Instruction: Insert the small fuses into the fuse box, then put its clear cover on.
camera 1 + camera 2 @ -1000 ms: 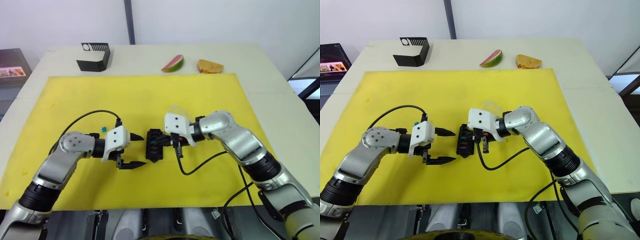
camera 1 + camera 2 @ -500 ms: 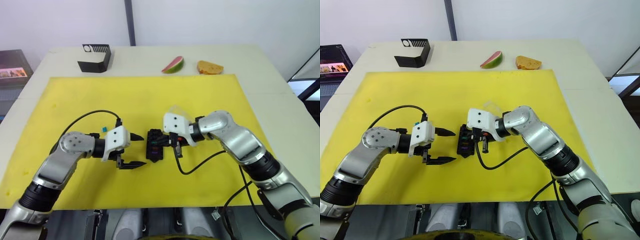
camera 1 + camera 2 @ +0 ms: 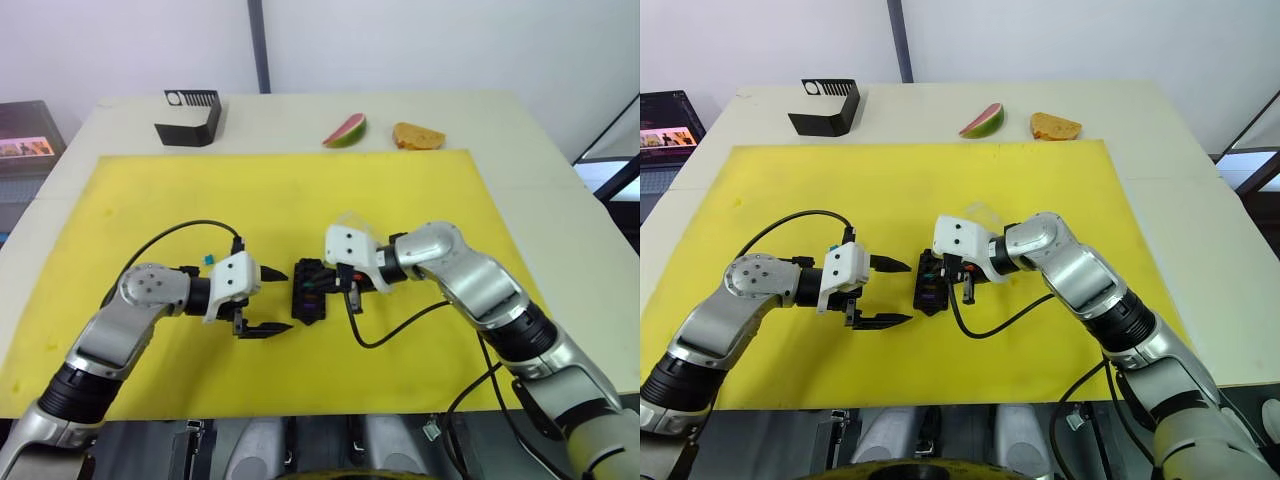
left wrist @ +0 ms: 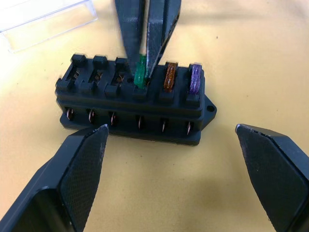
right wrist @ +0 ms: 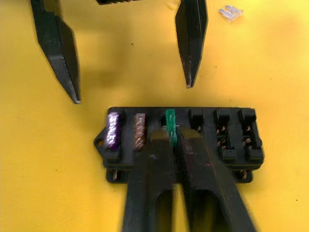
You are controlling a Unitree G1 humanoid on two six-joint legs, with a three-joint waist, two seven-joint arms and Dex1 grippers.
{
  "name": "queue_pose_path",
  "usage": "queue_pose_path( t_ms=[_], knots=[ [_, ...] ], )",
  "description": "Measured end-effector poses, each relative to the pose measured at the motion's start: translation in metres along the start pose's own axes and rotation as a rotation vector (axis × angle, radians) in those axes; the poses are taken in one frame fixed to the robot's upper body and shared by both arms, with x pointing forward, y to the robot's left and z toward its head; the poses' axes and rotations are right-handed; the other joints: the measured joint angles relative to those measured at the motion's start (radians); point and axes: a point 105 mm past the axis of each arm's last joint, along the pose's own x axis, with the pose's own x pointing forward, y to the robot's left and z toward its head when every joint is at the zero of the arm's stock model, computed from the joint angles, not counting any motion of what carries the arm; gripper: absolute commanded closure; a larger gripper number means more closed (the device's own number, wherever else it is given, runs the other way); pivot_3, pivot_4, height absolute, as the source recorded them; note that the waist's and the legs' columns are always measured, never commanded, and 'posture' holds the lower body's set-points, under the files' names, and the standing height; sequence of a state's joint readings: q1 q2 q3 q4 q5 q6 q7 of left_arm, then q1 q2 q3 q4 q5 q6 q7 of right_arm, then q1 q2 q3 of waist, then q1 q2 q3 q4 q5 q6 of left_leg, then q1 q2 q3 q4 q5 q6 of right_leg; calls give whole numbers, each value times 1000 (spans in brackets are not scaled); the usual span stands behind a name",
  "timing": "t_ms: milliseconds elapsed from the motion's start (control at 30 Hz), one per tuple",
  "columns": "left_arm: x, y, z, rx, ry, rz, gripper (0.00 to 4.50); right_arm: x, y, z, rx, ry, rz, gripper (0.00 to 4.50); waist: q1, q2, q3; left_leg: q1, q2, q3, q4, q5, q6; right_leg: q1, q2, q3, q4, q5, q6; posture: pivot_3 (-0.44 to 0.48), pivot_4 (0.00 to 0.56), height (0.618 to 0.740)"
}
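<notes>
Fuses going in, third one of six being seated.

Head views: fuse box [image 3: 307, 291] is lying mid-mat on the yellow mat [image 3: 150, 200], the right gripper [image 3: 349, 292] leaning onto it from 3 o'clock, the left gripper [image 3: 263, 300] waiting wide open and empty at 9 o'clock.
Left wrist view: purple fuse [image 4: 195, 78] and orange fuse [image 4: 170, 77] are sitting in their slots; right fingers are pinching the green fuse [image 4: 140, 72] into the next one. Three slots are showing bare, and the clear cover [image 4: 46, 19] is lying off the box at 11 o'clock.
Right wrist view: a pale grey fuse [image 5: 230, 13] is waiting loose at 1 o'clock. I'd say roughly half remains, plus the cover.
</notes>
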State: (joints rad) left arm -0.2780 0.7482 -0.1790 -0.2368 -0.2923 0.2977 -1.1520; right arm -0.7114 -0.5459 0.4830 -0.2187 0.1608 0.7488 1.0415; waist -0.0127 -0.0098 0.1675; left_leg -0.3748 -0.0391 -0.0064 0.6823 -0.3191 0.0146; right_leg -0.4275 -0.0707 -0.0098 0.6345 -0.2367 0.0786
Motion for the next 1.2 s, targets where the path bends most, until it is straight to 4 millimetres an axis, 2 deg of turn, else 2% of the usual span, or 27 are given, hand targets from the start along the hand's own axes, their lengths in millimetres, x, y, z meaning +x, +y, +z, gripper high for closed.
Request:
queue_pose_path(
  t_ms=[333, 533, 800, 900, 1067, 1200],
  knots=[
    [0, 0, 0, 0, 0, 0, 0, 1, 0, 3, 16, -12, 9, 3607, 1, 0, 0, -1, 0, 0, 0, 0, 0, 0, 0, 0, 0, 0, 0, 0, 150, 740],
    [0, 1, 0, 2, 0, 1, 0, -9, 2, 2, 57, -14, 46, 3607, 1, 0, 0, -2, 0, 0, 0, -1, 1, -1, 0, 0, -1, 0, 0, 0, 150, 740],
    [0, 3, -1, -2, 2, 6, 0, -16, 4, 17, 72, -83, 80, 3607, 1, 0, 1, -3, 0, 0, 0, -1, 1, -2, -1, 0, -2, 0, 0, 0, 150, 740],
    [-1, 4, -2, -8, 7, 8, 0, -16, 2, 23, 77, -122, 65, 4383, 1, 0, 1, -3, 0, 0, 0, -1, 1, -2, -1, 0, -2, 0, 0, 0, 150, 740],
    [-1, 4, -3, -7, 8, 8, 0, -15, 1, 25, 72, -144, 53, 4453, 1, 0, 1, -3, 0, 0, 0, -1, 1, -2, -1, 0, -2, 0, 0, 0, 150, 740],
    [-1, 4, -3, -6, 9, 9, 0, -11, 2, 17, 95, -148, 53, 4453, 1, 0, 1, -3, 0, 0, 0, -1, 1, -2, -1, 0, -2, 0, 0, 0, 150, 740]
  ],
)
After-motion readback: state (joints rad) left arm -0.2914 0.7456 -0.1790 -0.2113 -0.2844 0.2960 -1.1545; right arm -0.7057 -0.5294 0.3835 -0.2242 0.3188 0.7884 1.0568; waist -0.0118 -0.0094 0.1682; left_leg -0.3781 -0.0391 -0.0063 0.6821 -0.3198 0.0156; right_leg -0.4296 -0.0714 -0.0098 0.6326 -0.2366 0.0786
